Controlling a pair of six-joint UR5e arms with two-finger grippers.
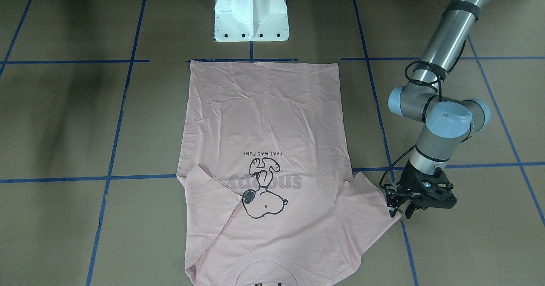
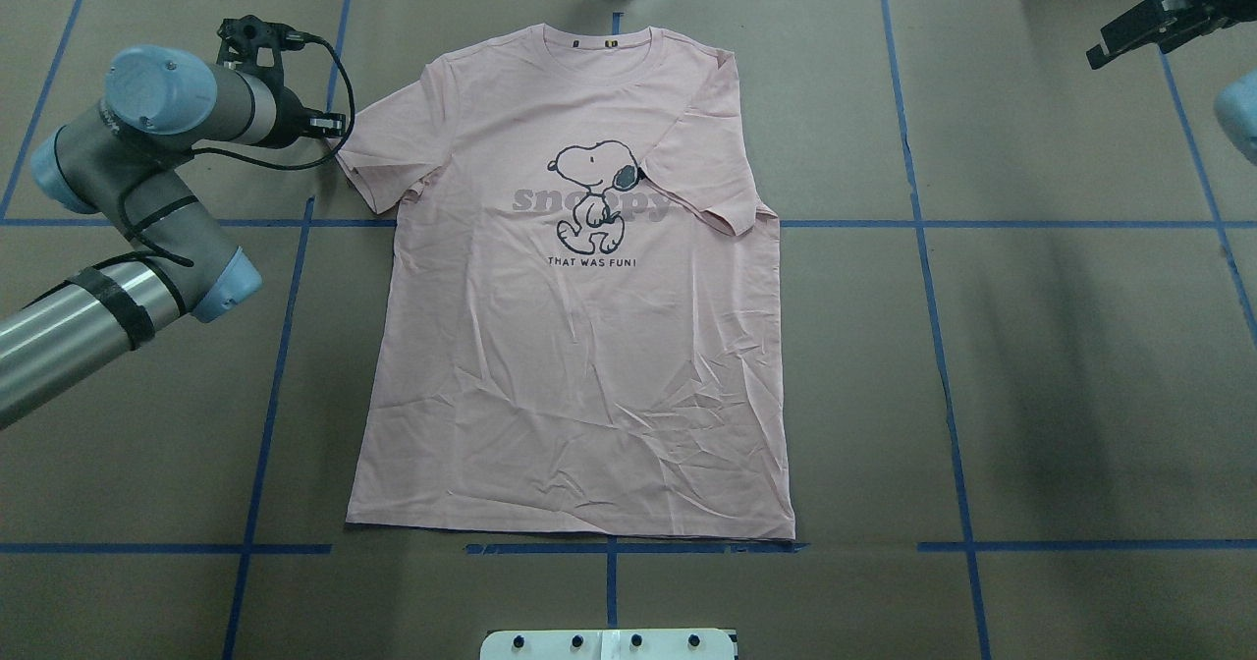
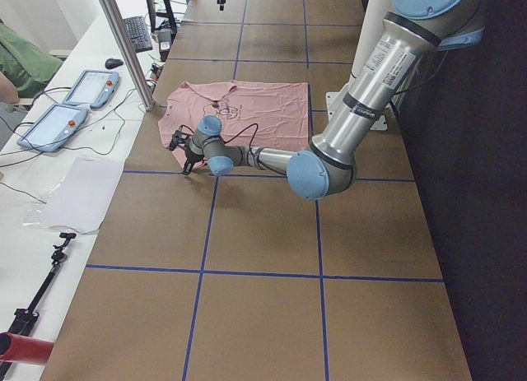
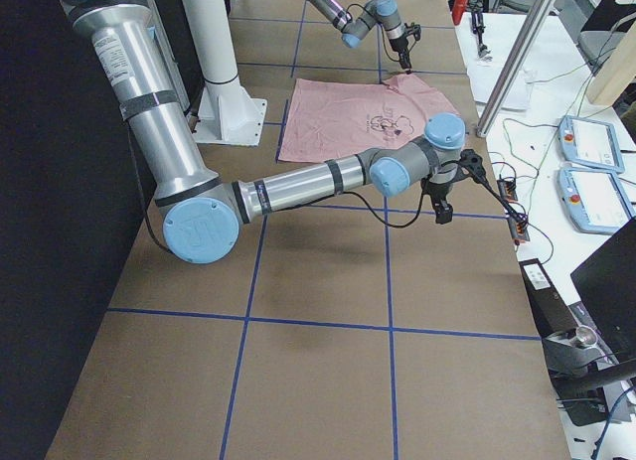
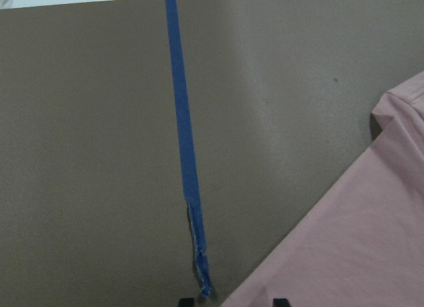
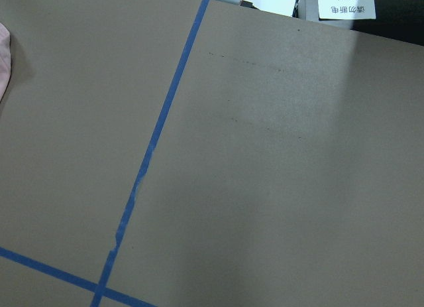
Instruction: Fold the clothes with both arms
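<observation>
Here the pale pink T-shirt [image 2: 579, 365] lies flat and face up in the middle of the counter [image 2: 1031, 346], collar away from the robot's base. One sleeve [image 2: 702, 174] is folded in over the chest, its edge reaching the cartoon dog [image 2: 592, 193]. The other sleeve [image 2: 388, 154] is spread outward. The left claw [image 1: 399, 213] is low at that sleeve's tip, closing on the hem. The right claw [image 2: 1139, 27] hangs well apart at the far corner; I cannot tell whether it is clenched.

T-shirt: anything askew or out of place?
Yes. On the T-shirt, the sleeve on the robot's right is folded inward over the chest, leaving the end of the grey lettering in view; the other sleeve lies flat.
</observation>
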